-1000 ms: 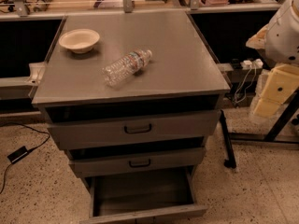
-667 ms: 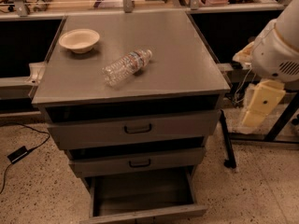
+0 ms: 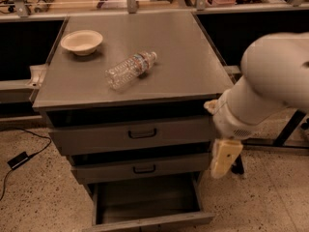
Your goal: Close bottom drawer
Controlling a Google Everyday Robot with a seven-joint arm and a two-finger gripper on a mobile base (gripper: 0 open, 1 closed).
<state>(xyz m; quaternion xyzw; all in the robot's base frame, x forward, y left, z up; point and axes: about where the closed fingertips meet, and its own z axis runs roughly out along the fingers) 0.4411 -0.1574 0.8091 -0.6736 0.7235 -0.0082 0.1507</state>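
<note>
The bottom drawer (image 3: 145, 203) of the grey metal cabinet is pulled far out, and I see down into its empty inside. Its front panel (image 3: 150, 222) lies at the lower edge of the view, and its handle is hidden. My cream-coloured gripper (image 3: 224, 158) hangs from the white arm (image 3: 270, 86) at the cabinet's right side. It is level with the middle drawer's right end, above and a little right of the open drawer's front right corner. It touches nothing that I can see.
The top drawer (image 3: 140, 133) and middle drawer (image 3: 142, 168) each stand slightly ajar. A pale bowl (image 3: 81, 41) and a lying plastic bottle (image 3: 130, 69) are on the cabinet top (image 3: 188, 57). A cable with a black adapter (image 3: 19, 159) lies on the floor at left. A black frame leg (image 3: 286, 129) stands at right.
My arm has swung left and down from the right edge of the view to the cabinet's right side. The drawers, bowl and bottle have not moved.
</note>
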